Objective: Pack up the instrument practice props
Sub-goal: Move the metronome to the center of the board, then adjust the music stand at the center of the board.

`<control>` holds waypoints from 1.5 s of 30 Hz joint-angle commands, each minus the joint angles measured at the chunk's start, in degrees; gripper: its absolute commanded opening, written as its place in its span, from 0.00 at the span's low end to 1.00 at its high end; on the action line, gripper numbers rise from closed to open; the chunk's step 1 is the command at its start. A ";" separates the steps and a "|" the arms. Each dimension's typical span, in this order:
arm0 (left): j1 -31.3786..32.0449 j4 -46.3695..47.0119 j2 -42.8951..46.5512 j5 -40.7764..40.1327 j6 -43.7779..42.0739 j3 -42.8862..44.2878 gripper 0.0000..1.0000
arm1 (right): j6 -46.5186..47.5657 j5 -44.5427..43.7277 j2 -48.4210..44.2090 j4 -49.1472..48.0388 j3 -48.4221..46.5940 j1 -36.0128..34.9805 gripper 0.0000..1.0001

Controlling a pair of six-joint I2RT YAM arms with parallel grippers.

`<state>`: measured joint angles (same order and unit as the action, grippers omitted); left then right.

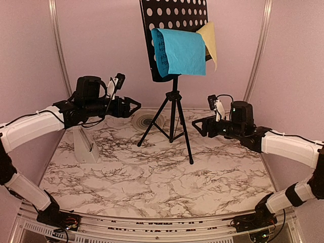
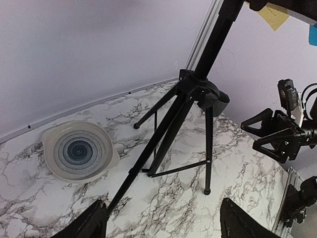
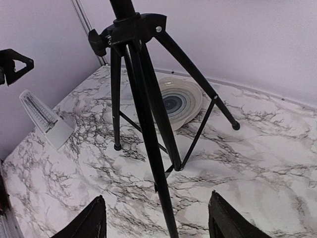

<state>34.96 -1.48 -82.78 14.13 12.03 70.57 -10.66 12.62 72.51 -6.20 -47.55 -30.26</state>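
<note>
One black hole-punched music stand (image 1: pixel 172 20) stood on three tripod legs at the table's 12 o'clock, near the back wall. Two pages hung over its bottom ledge: one blue page (image 1: pixel 179 50) and one yellow page (image 1: pixel 210 40) at the blue one's 3 o'clock. One white metronome (image 1: pixel 85 147) sat on the marble table (image 1: pixel 152 187) at 9 o'clock. One swirl-patterned dish (image 1: pixel 144 121) lay behind the legs. The left gripper (image 1: pixel 135 107) hovered at the tripod's 9 o'clock and the right gripper (image 1: pixel 197 125) at its 3 o'clock, both with jaws apart and empty.
</note>
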 commanded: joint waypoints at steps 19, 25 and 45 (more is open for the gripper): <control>0.02 15.98 -18.42 11.68 -10.23 5.62 0.63 | 3.82 7.59 20.27 2.07 -15.34 0.59 0.28; 0.00 16.33 -17.07 11.87 -10.02 4.12 0.60 | 5.92 3.50 20.26 4.01 -15.19 -2.27 0.10; 7.16 7.81 4.60 1.64 -12.14 -5.02 0.59 | -1.17 -3.27 9.61 2.98 -5.03 -8.24 0.23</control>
<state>39.79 10.70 -85.43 20.40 2.07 65.63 -9.06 9.82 84.75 -3.09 -53.82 -37.93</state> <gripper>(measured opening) 0.593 0.135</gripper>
